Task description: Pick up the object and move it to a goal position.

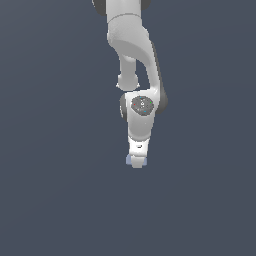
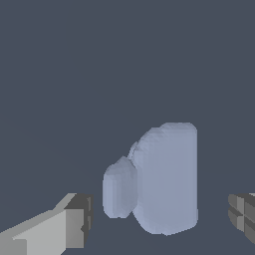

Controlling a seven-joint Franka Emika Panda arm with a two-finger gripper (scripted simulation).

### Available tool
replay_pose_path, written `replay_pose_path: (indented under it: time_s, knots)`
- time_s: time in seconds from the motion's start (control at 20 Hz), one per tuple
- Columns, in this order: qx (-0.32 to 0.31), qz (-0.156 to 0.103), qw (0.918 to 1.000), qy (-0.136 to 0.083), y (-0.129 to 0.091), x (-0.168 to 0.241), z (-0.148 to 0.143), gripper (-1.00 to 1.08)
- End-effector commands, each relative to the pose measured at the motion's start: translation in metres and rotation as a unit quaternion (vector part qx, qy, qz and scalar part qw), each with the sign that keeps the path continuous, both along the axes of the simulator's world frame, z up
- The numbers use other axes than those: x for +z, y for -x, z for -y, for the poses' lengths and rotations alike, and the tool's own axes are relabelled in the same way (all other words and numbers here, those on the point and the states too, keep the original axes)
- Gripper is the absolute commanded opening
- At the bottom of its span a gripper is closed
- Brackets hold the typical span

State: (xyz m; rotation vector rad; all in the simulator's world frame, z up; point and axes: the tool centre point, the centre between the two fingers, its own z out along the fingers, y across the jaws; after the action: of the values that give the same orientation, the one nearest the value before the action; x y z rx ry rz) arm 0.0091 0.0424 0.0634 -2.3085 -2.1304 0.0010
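Observation:
The object (image 2: 162, 179) is a small pale blue-grey lump with a narrow knob on one side. In the wrist view it lies on the dark floor between my two fingertips, with a gap on each side. One finger (image 2: 60, 226) and the other finger (image 2: 243, 214) stand apart, so the gripper (image 2: 159, 219) is open around the object without touching it. In the exterior view the gripper (image 1: 136, 161) points down close to the floor, and only slivers of the object (image 1: 128, 159) show at its tip on the exterior view's left and right.
The white arm (image 1: 135, 60) comes down from the top of the exterior view. The dark grey-blue floor (image 1: 50, 175) spreads all around.

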Motion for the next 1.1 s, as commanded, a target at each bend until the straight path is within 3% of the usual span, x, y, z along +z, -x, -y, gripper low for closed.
replay_pose_path:
  time_s: [0.0,0.8,0.85,1.05]
  knots:
    - [0.0,0.0,1.0,0.0,0.0,0.0,0.0,1.0]
    - [0.003,0.0,1.0,0.0,0.0,-0.05,0.0,1.0]
    - [0.003,0.0,1.0,0.0,0.0,-0.05,0.0,-1.0]
    - [0.003,0.0,1.0,0.0,0.0,-0.05,0.0,-1.0]
